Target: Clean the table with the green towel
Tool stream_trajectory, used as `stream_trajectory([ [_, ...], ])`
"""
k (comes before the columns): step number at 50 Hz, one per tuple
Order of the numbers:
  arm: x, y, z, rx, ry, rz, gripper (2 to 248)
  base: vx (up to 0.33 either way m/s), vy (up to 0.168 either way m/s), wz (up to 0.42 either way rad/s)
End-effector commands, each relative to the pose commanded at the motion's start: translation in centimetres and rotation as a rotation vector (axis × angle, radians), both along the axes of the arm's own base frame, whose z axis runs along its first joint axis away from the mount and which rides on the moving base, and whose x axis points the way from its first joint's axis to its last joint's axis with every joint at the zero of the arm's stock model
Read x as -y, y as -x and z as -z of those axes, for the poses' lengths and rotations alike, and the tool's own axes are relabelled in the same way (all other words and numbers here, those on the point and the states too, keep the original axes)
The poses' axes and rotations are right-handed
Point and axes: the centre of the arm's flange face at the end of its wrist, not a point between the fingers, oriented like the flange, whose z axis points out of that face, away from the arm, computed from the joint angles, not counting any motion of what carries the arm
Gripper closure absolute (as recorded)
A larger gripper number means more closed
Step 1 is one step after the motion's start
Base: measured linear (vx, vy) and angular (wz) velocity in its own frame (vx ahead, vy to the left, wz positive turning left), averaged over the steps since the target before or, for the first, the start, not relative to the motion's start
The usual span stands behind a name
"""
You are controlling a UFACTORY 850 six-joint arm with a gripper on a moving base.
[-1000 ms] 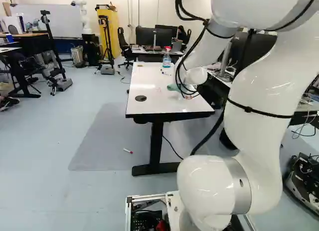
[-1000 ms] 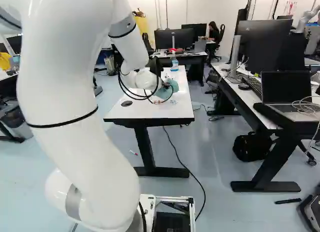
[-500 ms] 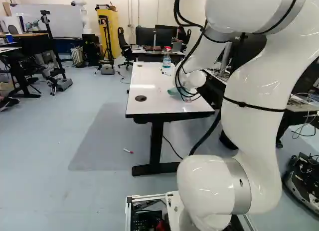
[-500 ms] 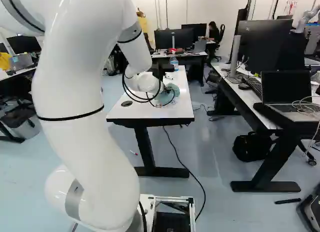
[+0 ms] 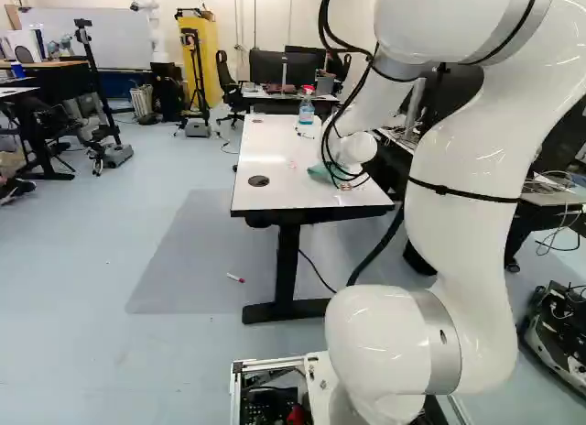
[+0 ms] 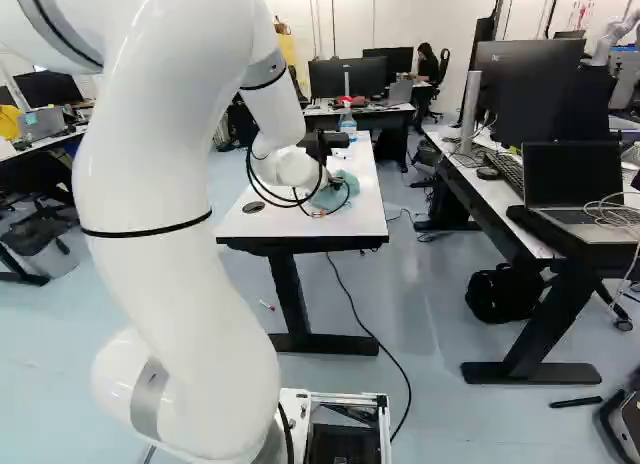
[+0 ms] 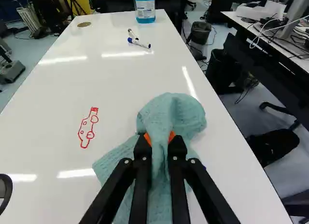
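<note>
Behind the arm's wrist in the right base view, the gripper is mostly hidden, low over the white table. In the wrist view the gripper is shut on the green towel, which is bunched between the orange pads and spreads over the tabletop on both sides. Beside the towel, a red drawing marks the white surface. A bit of blue shows at the towel's edge by one finger. Farther along the table lie two markers, and a spray bottle of blue liquid stands near the far edge.
Right of the table, a desk carries monitors, a keyboard and a laptop. A red-and-white marker lies on the floor left of the table leg. A black cable runs over the floor. Another robot stands at the far right.
The arm has shifted rightward in the right base view, its wrist and the held towel moving slightly with it. The base has not moved.
</note>
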Motion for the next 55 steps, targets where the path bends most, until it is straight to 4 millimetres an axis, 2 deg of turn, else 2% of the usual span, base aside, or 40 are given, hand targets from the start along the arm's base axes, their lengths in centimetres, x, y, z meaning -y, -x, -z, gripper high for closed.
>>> stream_trajectory([
  [55, -0.1, 0.8, 1.0, -0.143, -0.023, 0.000, 206, 0.000, 0.000, 0.000],
])
